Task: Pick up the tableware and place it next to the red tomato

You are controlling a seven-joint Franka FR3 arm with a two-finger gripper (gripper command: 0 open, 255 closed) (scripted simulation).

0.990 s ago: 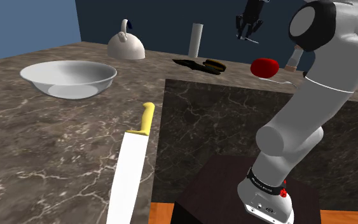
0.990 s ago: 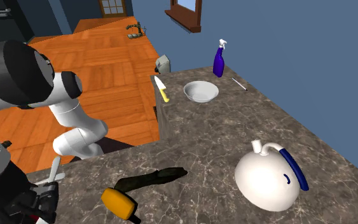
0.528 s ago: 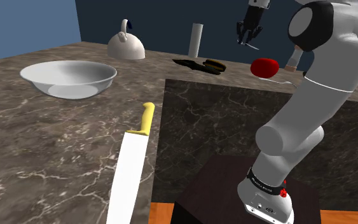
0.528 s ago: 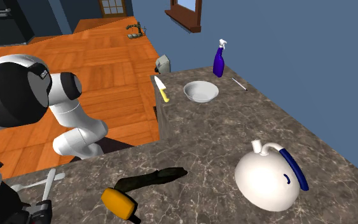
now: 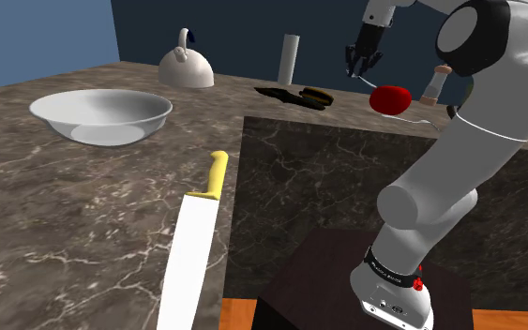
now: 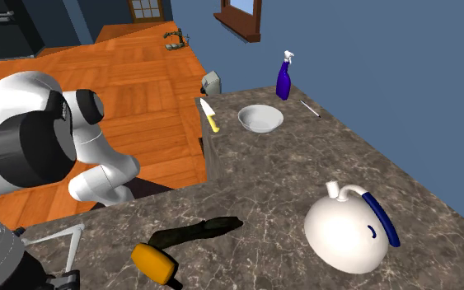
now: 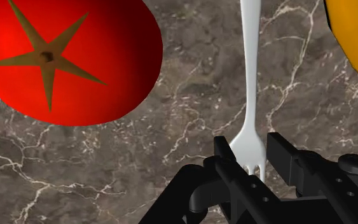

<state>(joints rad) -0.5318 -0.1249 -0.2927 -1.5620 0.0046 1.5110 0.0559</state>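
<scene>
1. White fork (image 7: 250, 95) is clasped at its tined end between the two black fingers of the gripper (image 7: 252, 154), which are closed against either side of the fork's head.
2. In the wrist view, the fork's slim handle is seen running straight away from the fingers over a dark marble counter (image 7: 190, 114) with pale veins.
3. A red tomato (image 7: 66, 57) with a brown star-shaped calyx is seen to one side of the handle, near it but not touching it.
4. On the handle's other side, the rounded edge of an orange thing (image 7: 355, 32) is seen, also apart from the fork.
5. In the shoulder view, the gripper is seen raised above the counter, just to the left of the tomato and a little higher than it.
6. Further to the shoulder view's left, a dark elongated object (image 5: 290, 94), a grey upright cylinder (image 5: 290, 58) and a white kettle (image 5: 186, 67) are lined along the counter's far part.
7. Nearer the camera, a white bowl (image 5: 102, 116) and a large knife (image 5: 194, 248) with a yellow handle are laid on the counter, well apart from the gripper.
8. In the second exterior view, a blue spray bottle (image 6: 283, 78) is seen standing beyond the bowl.
</scene>
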